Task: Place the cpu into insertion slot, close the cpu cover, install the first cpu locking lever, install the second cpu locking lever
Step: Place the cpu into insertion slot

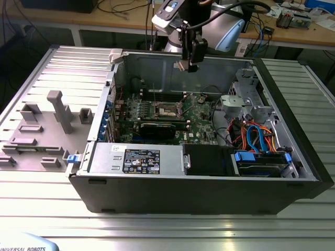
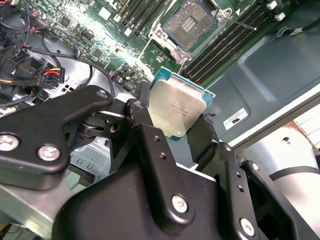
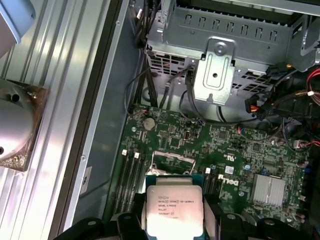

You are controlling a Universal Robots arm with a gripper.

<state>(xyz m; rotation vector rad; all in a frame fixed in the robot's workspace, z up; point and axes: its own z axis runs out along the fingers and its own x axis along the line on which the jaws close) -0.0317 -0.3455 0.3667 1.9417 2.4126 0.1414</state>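
Overhead, fingers clamped on the cpu, above the bare insertion slot — memory slots flanking it.

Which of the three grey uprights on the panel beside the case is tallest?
The middle upright, with the broad top; it stands well above the bracket on the exterior view's left and the stub on its right.

The cpu has a dull, smooth silver metal top. The pincer is matt black (its screws bright steel). The insertion slot has a shiny metal rim. The table is ribbed, glossy metal.
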